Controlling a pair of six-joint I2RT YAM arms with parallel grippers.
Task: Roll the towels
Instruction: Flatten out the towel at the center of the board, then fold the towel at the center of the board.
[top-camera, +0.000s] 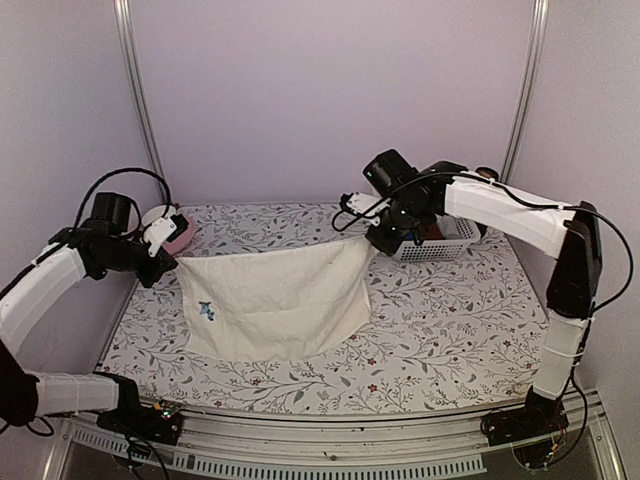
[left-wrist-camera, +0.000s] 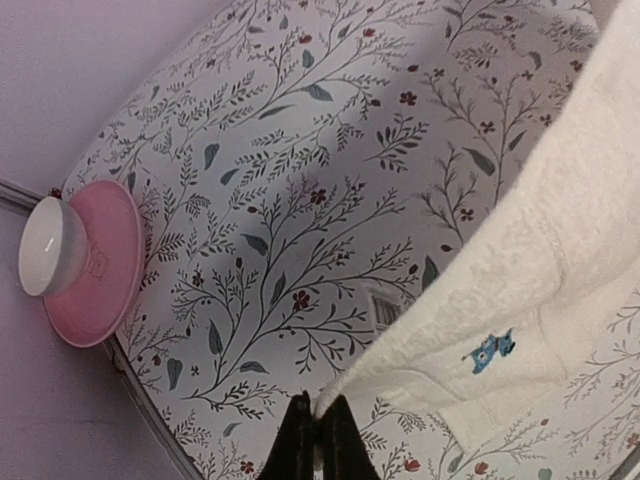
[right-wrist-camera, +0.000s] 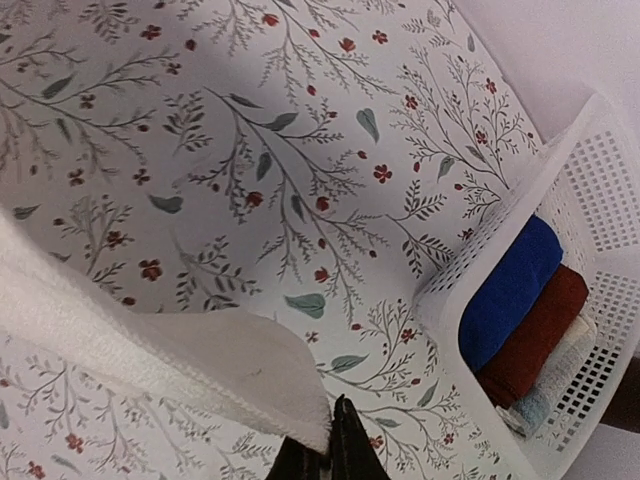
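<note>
My left jaws and right jaws each pinch a corner of the cream towel (top-camera: 270, 300), at its 10 and 2 o'clock, near edge on the desk (top-camera: 450, 330). Grip's barely on the hem, so an uneven pull could slip a corner and bunch it.

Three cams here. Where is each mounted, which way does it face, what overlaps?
Top external: above and behind the arm bases, looking down at the table; both arms show, left hand and right hand each pinching a corner of the cream towel.
Left wrist: on the left arm, facing along its fingers to that corner, pink saucer and cup beyond.
Right wrist: on the right arm, facing along its fingers to the other corner and the white basket.
Shared: the towel in all three.
</note>
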